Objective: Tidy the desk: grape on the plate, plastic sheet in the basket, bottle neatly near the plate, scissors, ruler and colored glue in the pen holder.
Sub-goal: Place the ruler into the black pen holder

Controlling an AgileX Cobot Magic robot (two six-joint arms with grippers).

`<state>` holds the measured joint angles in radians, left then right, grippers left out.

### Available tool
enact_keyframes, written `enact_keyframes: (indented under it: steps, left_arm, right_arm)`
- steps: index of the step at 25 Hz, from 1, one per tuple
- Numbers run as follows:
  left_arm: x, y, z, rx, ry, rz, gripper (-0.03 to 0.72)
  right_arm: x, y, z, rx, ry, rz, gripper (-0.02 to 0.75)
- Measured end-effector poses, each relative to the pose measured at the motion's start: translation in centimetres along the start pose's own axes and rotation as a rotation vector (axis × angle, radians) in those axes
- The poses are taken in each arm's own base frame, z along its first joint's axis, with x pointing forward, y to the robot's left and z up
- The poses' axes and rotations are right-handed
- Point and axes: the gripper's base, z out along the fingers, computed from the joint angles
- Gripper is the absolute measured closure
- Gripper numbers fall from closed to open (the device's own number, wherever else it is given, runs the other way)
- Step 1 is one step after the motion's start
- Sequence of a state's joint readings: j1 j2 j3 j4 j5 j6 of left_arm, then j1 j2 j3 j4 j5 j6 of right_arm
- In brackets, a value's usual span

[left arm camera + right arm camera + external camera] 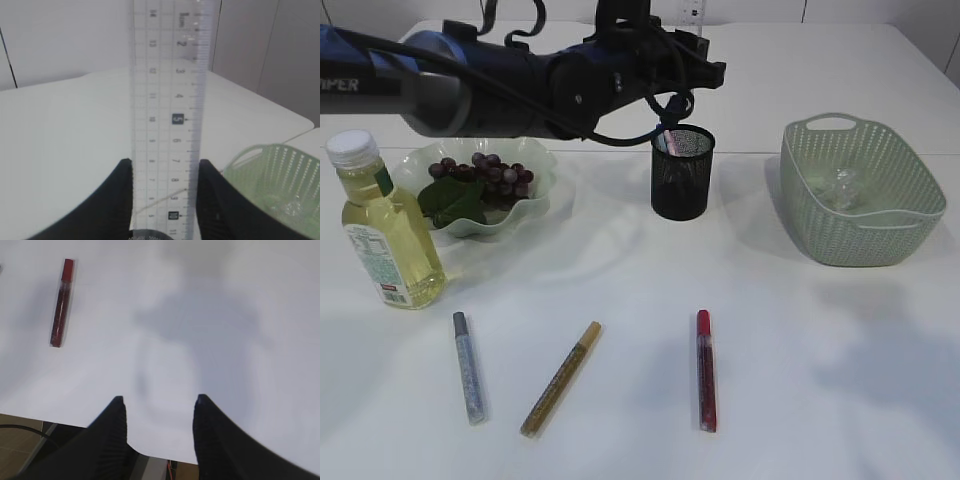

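Your ruler [167, 125] stands upright between the two fingers of the left gripper [165, 200], clamped flat across its width, its lower end just above the rim of the black mesh pen holder [682, 175] — held vertical, I judge, so it can drop straight in. Something pink already stands in that holder. The grapes [485, 172] lie on the green plate [535, 215], the bottle [385, 225] stands just beside it, and a clear crumpled sheet lies in the basket [865, 195]. Three glue pens — silver [468, 367], gold [560, 378], red [705, 370] — remain flat on the table [800, 350], apart. Your right gripper [159, 405] hangs part-open, holding nothing, over bare table near the red pen.
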<state>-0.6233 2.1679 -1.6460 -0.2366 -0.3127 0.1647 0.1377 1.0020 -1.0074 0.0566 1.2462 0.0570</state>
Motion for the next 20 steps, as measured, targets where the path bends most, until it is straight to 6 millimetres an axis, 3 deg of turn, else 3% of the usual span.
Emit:
enact_keyframes:
  steps: [8, 20]
  left_arm:
    - [2.0, 0.2, 1.2, -0.034, -0.14, 0.008, 0.409]
    - [4.4, 0.1, 2.1, -0.005, -0.213, 0.01, 0.409]
  right_arm:
    - [0.0, -0.1, 0.0, 0.012, -0.001, -0.004, 0.379]
    - [0.0, -0.2, 0.0, 0.022, -0.001, -0.008, 0.379]
